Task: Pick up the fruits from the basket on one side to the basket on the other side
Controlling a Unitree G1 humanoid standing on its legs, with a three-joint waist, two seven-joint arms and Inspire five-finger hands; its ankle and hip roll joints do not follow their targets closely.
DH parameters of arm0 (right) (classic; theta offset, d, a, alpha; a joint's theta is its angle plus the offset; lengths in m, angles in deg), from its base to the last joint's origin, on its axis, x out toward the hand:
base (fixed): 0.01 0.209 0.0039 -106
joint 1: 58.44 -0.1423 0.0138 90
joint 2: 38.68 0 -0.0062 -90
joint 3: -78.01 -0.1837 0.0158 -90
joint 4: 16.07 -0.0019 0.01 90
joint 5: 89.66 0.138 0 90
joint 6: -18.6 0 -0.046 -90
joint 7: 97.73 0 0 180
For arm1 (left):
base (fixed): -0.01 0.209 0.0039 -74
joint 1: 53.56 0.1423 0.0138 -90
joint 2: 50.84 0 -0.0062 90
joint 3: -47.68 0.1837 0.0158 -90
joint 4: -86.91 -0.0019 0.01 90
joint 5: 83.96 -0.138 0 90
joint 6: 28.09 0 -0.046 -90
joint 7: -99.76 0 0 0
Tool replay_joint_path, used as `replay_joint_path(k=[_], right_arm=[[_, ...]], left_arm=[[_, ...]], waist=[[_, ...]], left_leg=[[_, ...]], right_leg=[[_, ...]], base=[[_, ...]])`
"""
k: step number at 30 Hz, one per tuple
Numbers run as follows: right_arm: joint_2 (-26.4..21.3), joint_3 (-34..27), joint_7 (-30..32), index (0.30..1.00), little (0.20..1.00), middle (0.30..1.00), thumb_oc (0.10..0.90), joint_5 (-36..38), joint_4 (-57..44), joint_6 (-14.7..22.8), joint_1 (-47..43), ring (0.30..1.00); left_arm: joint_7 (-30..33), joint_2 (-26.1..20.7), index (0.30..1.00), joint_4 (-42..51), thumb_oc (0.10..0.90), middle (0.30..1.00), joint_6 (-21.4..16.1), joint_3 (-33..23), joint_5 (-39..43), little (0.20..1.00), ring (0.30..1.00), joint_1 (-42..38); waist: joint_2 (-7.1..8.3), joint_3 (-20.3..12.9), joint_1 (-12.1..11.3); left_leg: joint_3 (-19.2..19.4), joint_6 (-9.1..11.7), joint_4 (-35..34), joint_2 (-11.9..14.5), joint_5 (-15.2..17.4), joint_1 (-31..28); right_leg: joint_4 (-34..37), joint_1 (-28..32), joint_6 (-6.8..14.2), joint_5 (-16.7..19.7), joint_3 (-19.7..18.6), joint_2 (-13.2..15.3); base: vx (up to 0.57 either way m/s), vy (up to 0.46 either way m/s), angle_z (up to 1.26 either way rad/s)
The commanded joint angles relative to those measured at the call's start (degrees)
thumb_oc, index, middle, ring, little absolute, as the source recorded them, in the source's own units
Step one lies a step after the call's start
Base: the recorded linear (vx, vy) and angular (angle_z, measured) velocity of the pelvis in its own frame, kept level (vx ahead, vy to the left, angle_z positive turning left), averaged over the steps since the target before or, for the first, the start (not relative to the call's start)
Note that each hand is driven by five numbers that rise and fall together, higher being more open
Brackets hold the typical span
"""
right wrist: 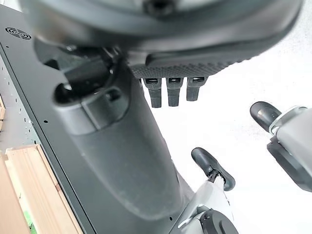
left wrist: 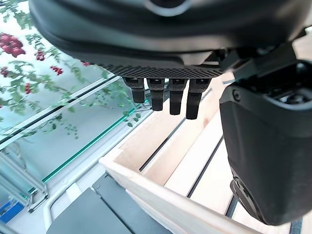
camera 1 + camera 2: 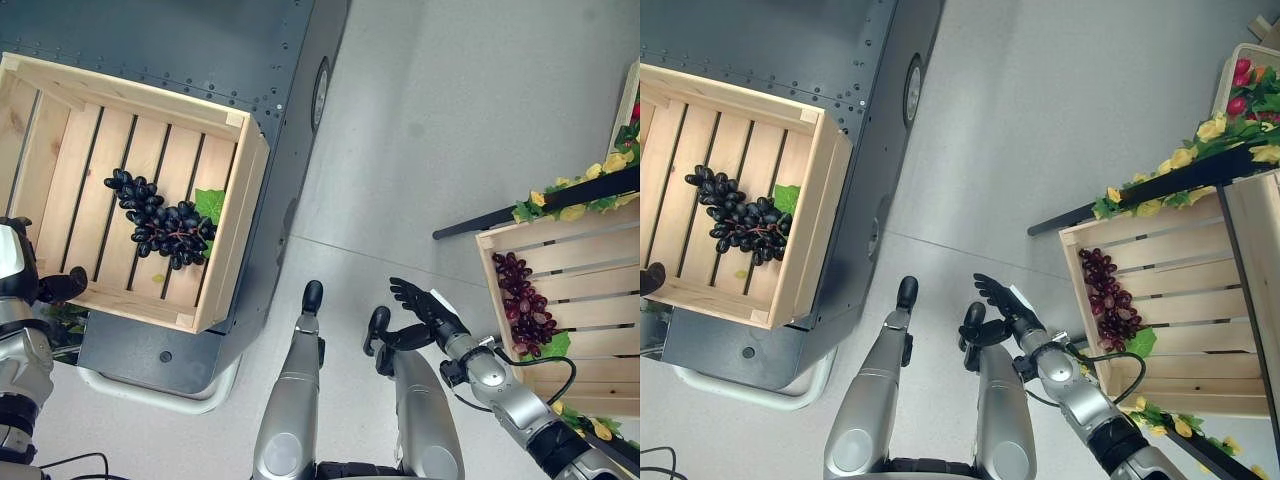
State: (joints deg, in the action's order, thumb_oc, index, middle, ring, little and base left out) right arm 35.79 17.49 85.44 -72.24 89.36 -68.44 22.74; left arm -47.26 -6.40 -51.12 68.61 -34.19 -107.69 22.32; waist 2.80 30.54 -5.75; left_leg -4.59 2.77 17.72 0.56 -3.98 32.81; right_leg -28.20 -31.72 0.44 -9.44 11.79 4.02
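A wooden crate point(image 3: 240, 190) on the left holds black grapes point(image 3: 160, 221). A right-side crate point(image 3: 590, 250) holds red grapes point(image 3: 523, 303). The right hand point(image 3: 425, 305) hangs spread and empty between them. The left hand point(image 2: 168, 95), relaxed and empty, hangs at the left crate's near edge.

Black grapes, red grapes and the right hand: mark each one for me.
black grapes point(image 3: 160, 222): left eye view, middle of the bunch in the left crate.
red grapes point(image 3: 522, 303): left eye view, middle of the bunch in the right crate.
right hand point(image 3: 428, 310): left eye view, palm, fingers open.
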Motion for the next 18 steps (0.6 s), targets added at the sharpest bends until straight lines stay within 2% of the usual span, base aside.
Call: replay_joint_path(k=[1, 3, 4, 5, 6, 10, 15, 18], right_arm=[[1.0, -0.9, 1.3, 0.9, 0.9, 0.9, 0.8, -0.3, -4.7, 4.4, 2.4, 0.9], [1.4, -0.2, 2.1, 0.9, 0.9, 0.9, 0.8, -0.2, -4.9, 4.4, 2.2, 0.9], [1.5, -0.1, 2.2, 0.9, 0.9, 0.9, 0.8, -0.1, -4.9, 4.5, 2.2, 0.9], [1.6, -0.2, 2.2, 0.9, 0.9, 0.9, 0.8, -0.1, -4.8, 4.6, 2.3, 0.9], [1.6, -0.2, 2.1, 0.9, 0.9, 0.9, 0.8, -0.1, -4.8, 4.6, 2.3, 0.9], [0.9, -0.2, 1.2, 0.9, 0.9, 0.9, 0.8, -0.3, -4.1, 5.1, 2.3, 0.9], [0.2, 0.6, 0.5, 0.9, 0.9, 0.9, 0.8, -0.6, -3.1, 6.0, 1.7, 0.9], [-0.4, 1.0, 0.2, 0.9, 0.9, 0.9, 0.8, -1.2, -3.0, 5.8, 1.4, 0.9]], left_arm=[[5.3, -3.0, 0.9, -3.1, 0.8, 0.9, 1.1, -7.1, 6.8, 0.9, 0.9, -1.5], [7.7, -2.7, 0.9, -3.4, 0.8, 0.9, -0.6, -6.7, 4.4, 0.9, 0.9, -4.5], [8.0, -2.8, 0.9, -3.4, 0.8, 0.9, -0.6, -6.3, 2.9, 0.9, 0.9, -5.1], [8.8, -3.4, 0.9, -3.2, 0.8, 0.9, -0.7, -5.2, -2.5, 0.9, 0.9, -6.0], [8.9, -3.5, 0.9, -3.2, 0.8, 0.9, -0.7, -5.1, -2.9, 0.9, 0.9, -6.0], [13.0, -4.8, 0.9, -3.5, 0.8, 0.9, 0.2, -1.8, -12.6, 0.9, 0.9, -7.0], [16.3, -5.6, 0.9, -5.3, 0.8, 0.9, -0.4, 4.0, -17.9, 0.9, 0.9, -10.5], [16.4, -6.2, 0.9, -7.5, 0.8, 0.9, -2.5, 7.4, -19.7, 0.9, 0.9, -13.0]], waist=[[-0.88, -0.7, -0.3], [-0.3, -0.7, -0.1], [-0.21, -0.7, 0.0], [-0.02, -0.7, 0.1], [-0.02, -0.7, 0.1], [0.05, -0.7, 0.7], [-0.38, -0.7, 1.6], [-0.58, -0.7, 2.2]], left_leg=[[4.5, -3.3, 1.1, -4.2, 5.7, -1.8], [4.4, -3.2, 1.4, -4.1, 5.9, -1.6], [4.5, -3.2, 1.5, -4.1, 6.0, -1.6], [4.5, -3.2, 1.9, -4.0, 6.1, -1.3], [4.6, -3.2, 1.9, -4.0, 6.1, -1.3], [5.1, -3.3, 1.9, -3.7, 6.1, -1.3], [5.8, -3.3, 2.9, -3.6, 6.5, -0.7], [6.3, -3.3, 3.0, -3.4, 6.3, -0.3]], right_leg=[[1.8, 4.4, 0.0, -0.3, 2.8, -2.7], [1.8, 4.4, 0.0, -0.4, 2.8, -2.9], [1.7, 4.4, -0.1, -0.4, 2.8, -2.9], [1.6, 4.3, -0.1, -0.4, 2.6, -3.1], [1.6, 4.3, -0.1, -0.4, 2.6, -3.1], [1.8, 4.1, -0.1, 0.0, 2.0, -3.3], [0.8, 3.0, -0.2, -0.2, 1.4, -3.1], [0.8, 2.4, -0.1, 0.1, 0.9, -3.0]], base=[[0.0, 0.0, 0.0], [0.0, 0.0, 0.0], [0.0, -0.018, 0.05], [0.0, -0.008, 0.04], [0.0, 0.0, 0.0], [0.0, 0.023, -0.01], [-0.01, 0.064, -0.02], [-0.01, 0.065, -0.05]])
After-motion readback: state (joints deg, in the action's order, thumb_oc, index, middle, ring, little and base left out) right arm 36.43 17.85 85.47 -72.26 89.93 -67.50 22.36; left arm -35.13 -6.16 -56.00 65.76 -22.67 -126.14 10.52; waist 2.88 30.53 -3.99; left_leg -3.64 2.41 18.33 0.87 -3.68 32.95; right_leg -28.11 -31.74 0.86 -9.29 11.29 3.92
